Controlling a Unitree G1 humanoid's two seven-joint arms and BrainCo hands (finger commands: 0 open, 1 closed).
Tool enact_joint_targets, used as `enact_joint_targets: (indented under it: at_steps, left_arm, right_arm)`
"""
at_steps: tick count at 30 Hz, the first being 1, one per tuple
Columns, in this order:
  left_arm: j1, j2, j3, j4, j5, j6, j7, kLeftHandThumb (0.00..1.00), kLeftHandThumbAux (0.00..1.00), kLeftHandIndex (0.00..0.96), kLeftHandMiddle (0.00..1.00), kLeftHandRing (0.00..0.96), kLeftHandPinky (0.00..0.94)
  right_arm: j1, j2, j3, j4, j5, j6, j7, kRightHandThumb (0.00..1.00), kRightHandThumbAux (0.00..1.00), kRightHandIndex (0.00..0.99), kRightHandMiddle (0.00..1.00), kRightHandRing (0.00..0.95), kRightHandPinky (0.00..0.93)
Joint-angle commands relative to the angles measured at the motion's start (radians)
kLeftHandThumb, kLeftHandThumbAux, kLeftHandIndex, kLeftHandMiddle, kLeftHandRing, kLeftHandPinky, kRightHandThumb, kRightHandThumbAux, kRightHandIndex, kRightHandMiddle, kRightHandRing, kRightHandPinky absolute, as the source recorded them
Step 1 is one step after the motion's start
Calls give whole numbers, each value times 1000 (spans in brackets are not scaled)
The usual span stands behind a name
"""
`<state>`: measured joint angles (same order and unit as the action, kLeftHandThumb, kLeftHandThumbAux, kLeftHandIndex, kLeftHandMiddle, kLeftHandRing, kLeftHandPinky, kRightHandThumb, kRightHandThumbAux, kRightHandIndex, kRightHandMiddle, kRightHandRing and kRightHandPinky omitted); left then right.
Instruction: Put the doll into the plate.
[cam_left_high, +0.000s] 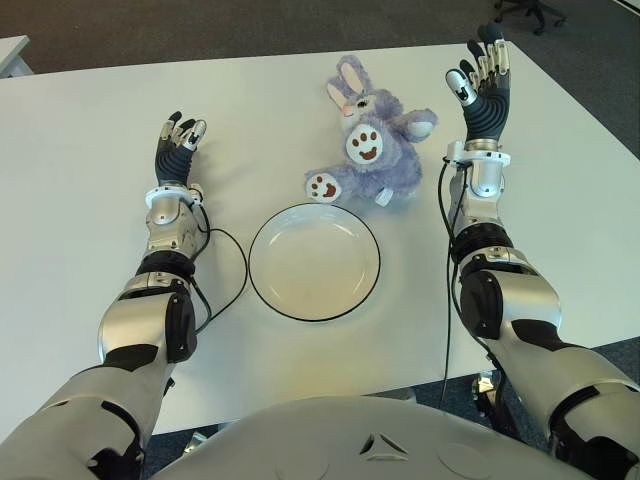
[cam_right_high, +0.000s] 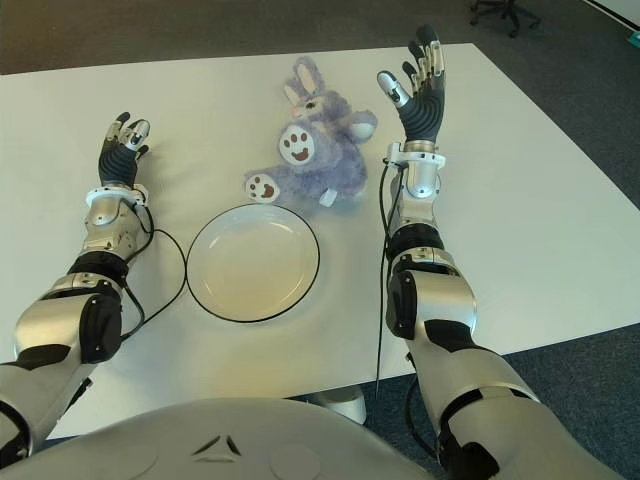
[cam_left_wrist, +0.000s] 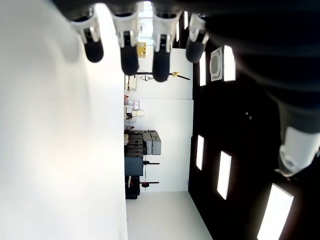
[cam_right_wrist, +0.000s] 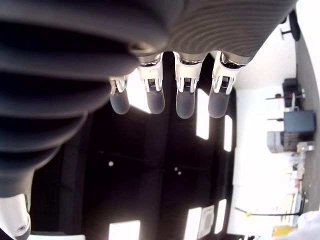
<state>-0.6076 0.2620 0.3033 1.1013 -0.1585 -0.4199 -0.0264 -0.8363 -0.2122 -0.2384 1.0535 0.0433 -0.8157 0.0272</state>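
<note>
A purple plush rabbit doll (cam_left_high: 372, 152) lies on the white table (cam_left_high: 90, 200), paws up, just beyond the plate. The white plate (cam_left_high: 314, 261) with a dark rim sits empty in the middle near me. My right hand (cam_left_high: 484, 85) is raised to the right of the doll, fingers spread and holding nothing. My left hand (cam_left_high: 178, 146) shows far to the left of the plate, fingers extended and empty. In the wrist views the fingertips (cam_right_wrist: 184, 102) of the right and the fingertips (cam_left_wrist: 125, 52) of the left stand straight with nothing between them.
Black cables (cam_left_high: 232, 262) run along both forearms, the left one looping close to the plate's left rim. An office chair (cam_left_high: 528, 12) stands on the dark floor beyond the table's far right corner. The table's right edge runs near my right arm.
</note>
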Motion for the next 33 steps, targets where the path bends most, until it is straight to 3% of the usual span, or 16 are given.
enact_joint_targets:
  at_steps: [1,17,33]
  left_arm:
    - [76,-29,-3,50,2,44,0,0,523,91,164,119,31]
    - [76,-32,-5,48,1,47,0,0,515,76,152,112,39]
    - [80,-35,-13,47,11,38,8,0,496,72,158,119,28]
  right_arm:
    - [18,5,11,-15,2,-14,6,35,575,78,81,81,107]
    - [57,3,47,-130,-25,-37,-5,47,583,68,56,57,84]
    - [72,-21,93,-151,-104,-32,-62,80,587,39,38,46,80]
